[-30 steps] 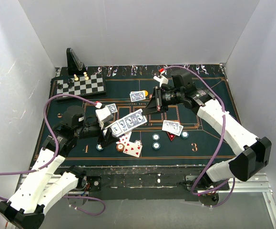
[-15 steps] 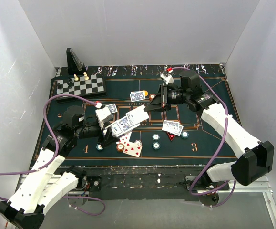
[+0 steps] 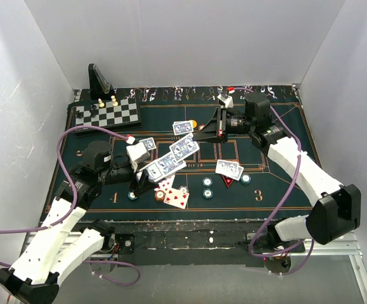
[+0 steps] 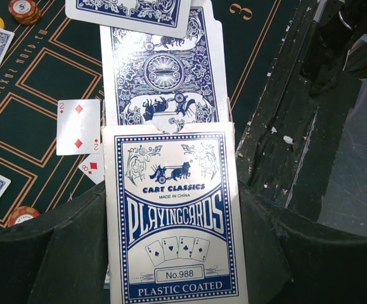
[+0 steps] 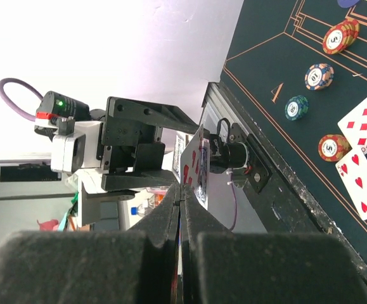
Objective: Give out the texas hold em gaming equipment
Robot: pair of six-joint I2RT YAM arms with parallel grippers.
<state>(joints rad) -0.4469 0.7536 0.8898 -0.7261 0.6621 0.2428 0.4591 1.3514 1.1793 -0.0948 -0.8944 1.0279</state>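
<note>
While the left gripper (image 4: 170, 212) is clamped on a blue-and-white card box (image 4: 173, 228), its dark fingers (image 4: 75, 253) pressing the box's two long sides, a deck (image 4: 164, 69) sticks out of the box's open end, blue backs up, above the green mat (image 4: 37, 76). Box and deck are held off the mat, left of centre. The right gripper (image 5: 182, 190) is pinched together on a single card (image 5: 196, 168), seen edge-on from its own wrist; from the left wrist this card lies across the far tip of the deck, back up. On the mat below the box lie face-up red cards (image 3: 177, 197), close to the near edge, with an orange chip (image 3: 161, 195) just beside them. Right of these are two teal chips (image 3: 207, 187), a red triangle (image 3: 227, 181) and blue-backed cards (image 3: 229, 169) touching the triangle. A chessboard (image 3: 107, 114) sits at the far left corner, with a black stand (image 3: 99, 81) behind it
</note>
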